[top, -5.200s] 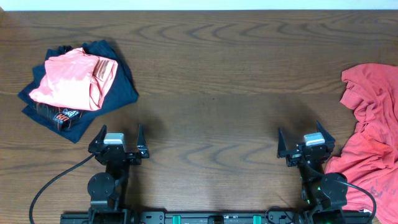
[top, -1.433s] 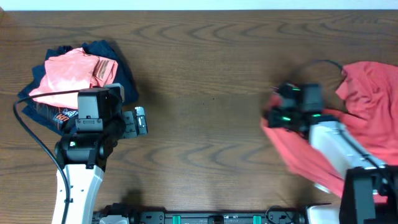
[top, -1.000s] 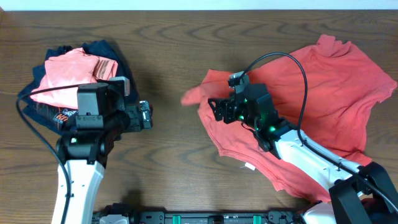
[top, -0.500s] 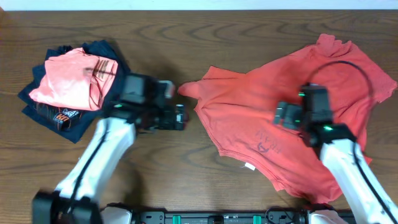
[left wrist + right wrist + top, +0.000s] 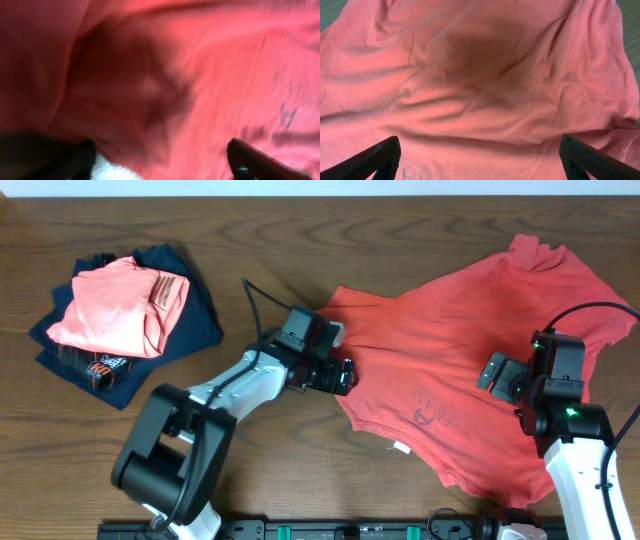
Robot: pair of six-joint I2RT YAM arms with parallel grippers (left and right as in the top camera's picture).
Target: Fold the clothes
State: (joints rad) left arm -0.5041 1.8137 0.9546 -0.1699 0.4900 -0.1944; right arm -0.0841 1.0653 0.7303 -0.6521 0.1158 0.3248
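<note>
Overhead: I see the red T-shirt [image 5: 470, 330] lying rumpled but spread out on the table [image 5: 300, 240]. Left gripper [image 5: 340, 375] is at the shirt's edge, fingers [image 5: 260, 160] spread, cloth right under and ahead of them. Right gripper [image 5: 497, 372] is over the shirt, fingers [image 5: 375, 160] also spread wide, cloth directly below. Folded pink shirt [image 5: 110, 315] on a navy garment [image 5: 200, 320] sits well to the left of the left gripper.

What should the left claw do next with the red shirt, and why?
Probably lower the left claw and pinch the T-shirt edge beneath it. Its jaws stand open over the cloth, holding nothing, and the shirt lies rumpled and skewed, so it likely needs pulling flat before any fold.
</note>
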